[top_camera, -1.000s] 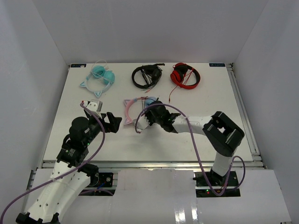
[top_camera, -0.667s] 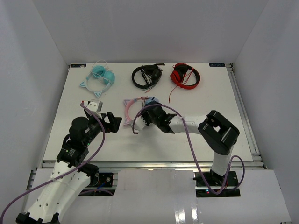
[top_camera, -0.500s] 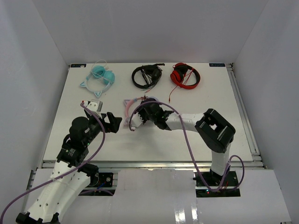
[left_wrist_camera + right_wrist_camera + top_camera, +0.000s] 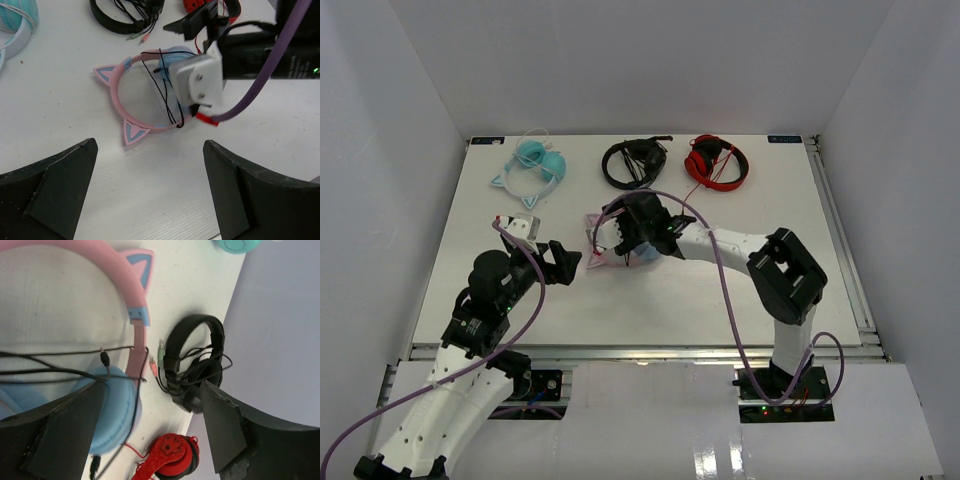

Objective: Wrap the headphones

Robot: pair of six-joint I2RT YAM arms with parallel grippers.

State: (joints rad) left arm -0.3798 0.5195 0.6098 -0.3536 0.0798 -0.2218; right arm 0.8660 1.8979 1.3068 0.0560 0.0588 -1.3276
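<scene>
The pink cat-ear headphones (image 4: 116, 95) lie flat approx. mid worktop (image 4: 770, 200), w/ the thin black cable (image 4: 50, 353) crossing the headband loop. The right claw (image 4: 632, 228) hangs over the blue earcup (image 4: 172, 57), jaws wide, gripping nothing (clearly the nearer arm). The left claw (image 4: 563, 262), also wide, sits just beside the ears, which point toward it.

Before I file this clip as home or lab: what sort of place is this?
Probably a robotics lab test cell: a white table boxed in by bare white walls, a left arm and right arm mounted at its near edge, and the pink cat-ear headphones laid on it.
</scene>
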